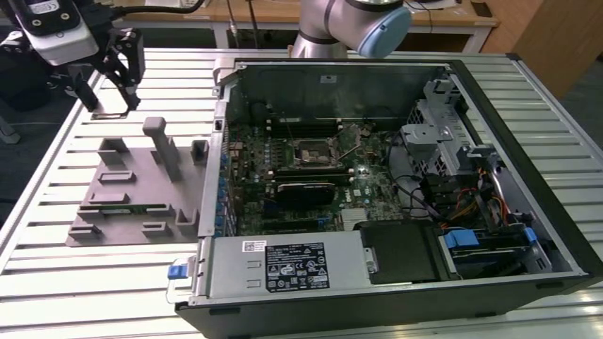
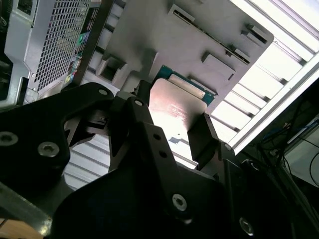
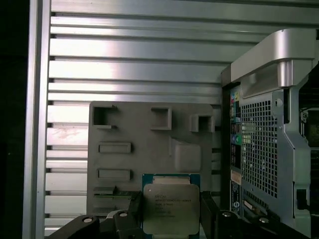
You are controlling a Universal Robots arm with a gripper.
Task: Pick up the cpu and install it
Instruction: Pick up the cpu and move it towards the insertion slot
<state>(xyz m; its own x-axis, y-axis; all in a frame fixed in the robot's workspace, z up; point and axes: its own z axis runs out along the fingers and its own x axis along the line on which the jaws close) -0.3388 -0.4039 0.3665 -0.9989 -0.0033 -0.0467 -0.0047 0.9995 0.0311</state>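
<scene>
The cpu [image 3: 168, 206] is a flat square chip with a shiny silver top and a green rim. It sits between the two black fingers [image 3: 209, 214] of my gripper [image 3: 171, 211], which is shut on it. In the second wrist view the cpu [image 2: 172, 104] glints between the same fingers [image 2: 137, 117]. In the exterior view my gripper [image 1: 111, 106] hangs over the table at the far left, beyond the grey tray [image 1: 132, 187]. The black socket frame [image 1: 311, 152] lies on the green motherboard inside the open computer case [image 1: 527, 162], well to the exterior view's right of the gripper.
The grey tray [image 3: 129, 132] has several raised holders and posts [image 1: 160, 145], and a thin green stick [image 3: 112, 191] lies in one slot. The case's side wall [image 1: 219, 141] rises between tray and motherboard. A power supply [image 1: 282, 265] and drive cage [image 1: 443, 134] stand inside the case.
</scene>
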